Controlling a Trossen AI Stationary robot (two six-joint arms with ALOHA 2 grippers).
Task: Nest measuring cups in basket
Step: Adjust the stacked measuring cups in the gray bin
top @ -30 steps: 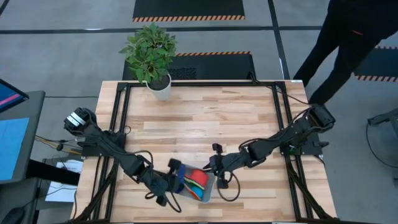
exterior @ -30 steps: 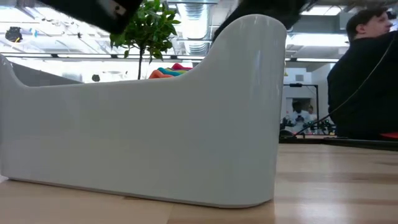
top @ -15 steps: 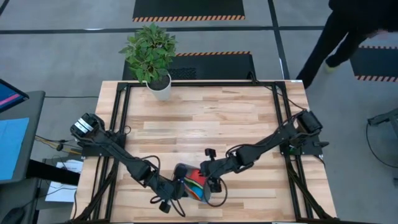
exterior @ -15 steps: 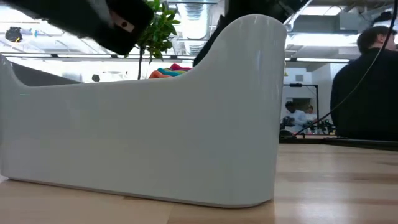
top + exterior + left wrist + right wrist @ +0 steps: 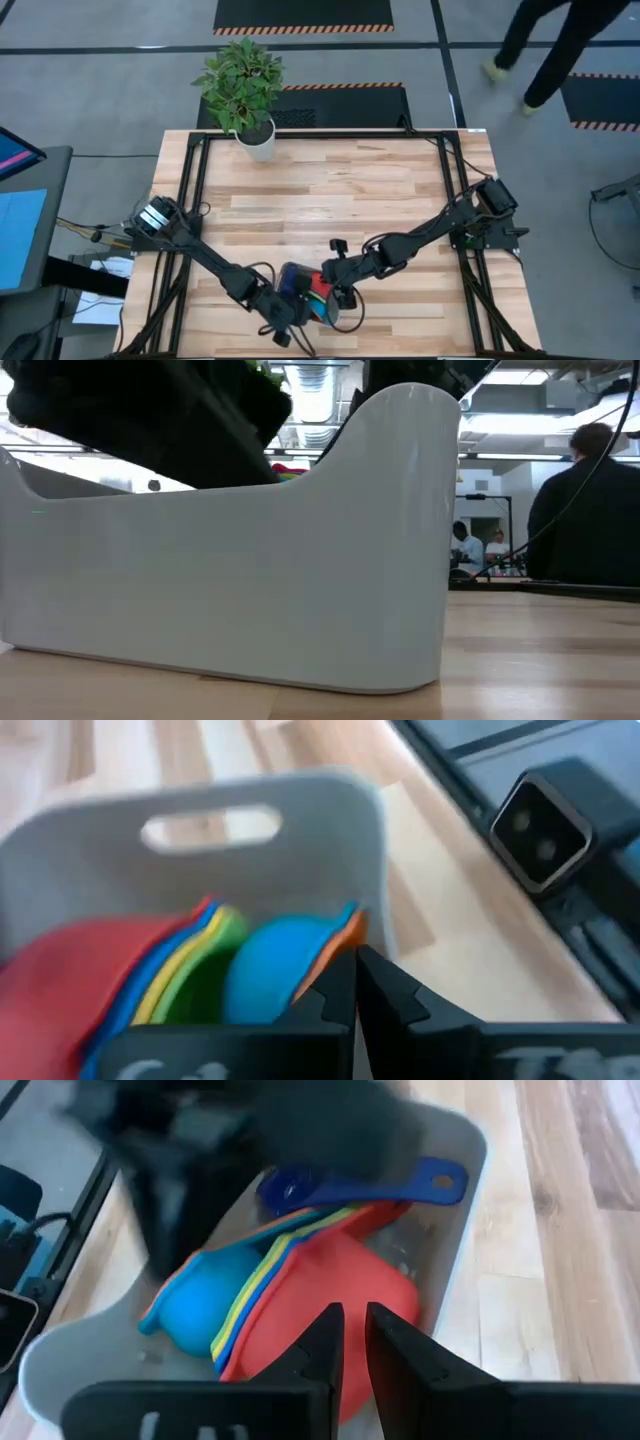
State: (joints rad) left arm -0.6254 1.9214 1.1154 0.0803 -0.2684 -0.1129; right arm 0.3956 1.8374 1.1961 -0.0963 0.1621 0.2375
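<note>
Both grippers were poised over the nested measuring cups [image 5: 318, 296] in the basket [image 5: 335, 318].
At lower centre, the left gripper [image 5: 287, 309] (closed, empty) was nearer; the right gripper [image 5: 340, 293], slightly parted, gripped nothing visible.

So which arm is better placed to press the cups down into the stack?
Probably left: the shut left gripper is over the light blue cup; the right gripper holds nothing.

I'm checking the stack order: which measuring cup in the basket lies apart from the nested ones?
The dark blue measuring cup: it lies across the far end of the basket, handle pointing sideways, while the other cups sit fanned together.
</note>
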